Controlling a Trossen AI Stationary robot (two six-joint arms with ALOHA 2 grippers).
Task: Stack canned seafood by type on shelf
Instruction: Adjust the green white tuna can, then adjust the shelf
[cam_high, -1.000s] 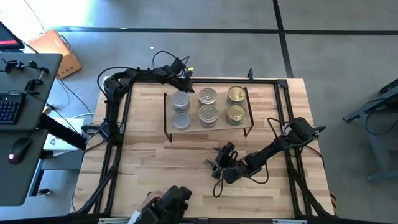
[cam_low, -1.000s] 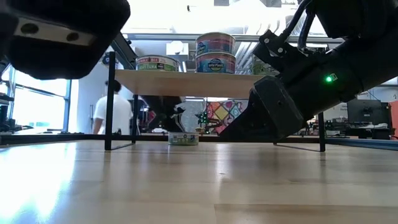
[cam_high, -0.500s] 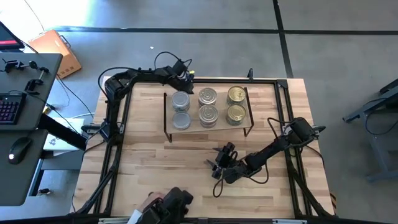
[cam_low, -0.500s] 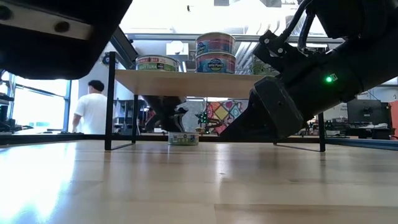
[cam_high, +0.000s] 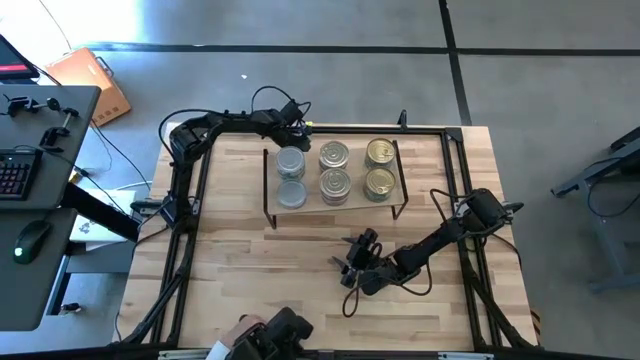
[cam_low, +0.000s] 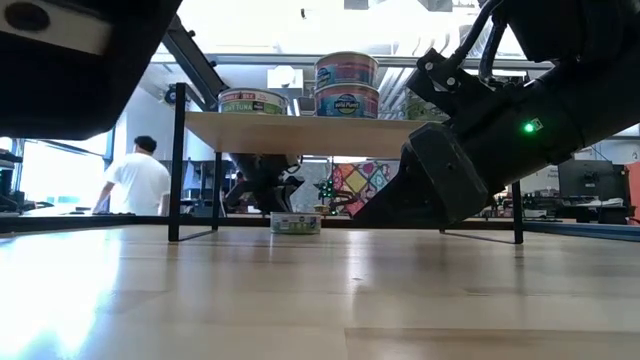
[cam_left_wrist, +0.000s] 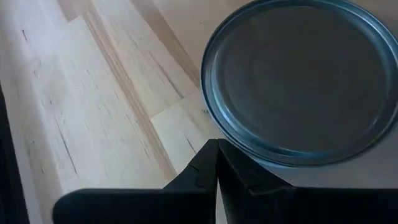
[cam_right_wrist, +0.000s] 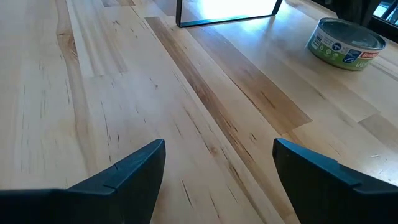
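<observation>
The shelf (cam_high: 310, 205) carries canned seafood in three columns: plain grey tins (cam_high: 291, 160) on the left, pull-ring tins (cam_high: 334, 155) in the middle, gold tins (cam_high: 379, 152) on the right. In the low view one tin (cam_low: 346, 70) is stacked on another (cam_low: 346, 100). A further tin (cam_low: 295, 222) with a green label rests on the tabletop at the shelf's far side. My left gripper (cam_high: 297, 122), shut, slants down behind the shelf with its tip (cam_left_wrist: 216, 149) at the rim of this tin (cam_left_wrist: 298, 74). My right gripper (cam_high: 350, 262) rests open near the table's middle, nothing between its fingers (cam_right_wrist: 217, 168). My left gripper's shut fingertips (cam_left_wrist: 211, 163) stand right at the rim (cam_left_wrist: 214, 132) of the tin on the tabletop, coming at it slanting down. I cannot tell whether they touch it. The tin sits flat on the wood.
The shelf's black wire legs (cam_low: 176, 165) stand on the tabletop in front of the loose tin. Bare wood lies to the near left of the right gripper. At the near edge a dark device (cam_high: 280, 330) is held by a hand (cam_high: 243, 327). A person (cam_low: 135, 180) moves in the room behind.
My left gripper has shifted a little behind the shelf and tipped further down, staying shut. The tin on the tabletop has kept its place. The person in the room behind has walked toward the left, and the dark device at the near edge has moved.
</observation>
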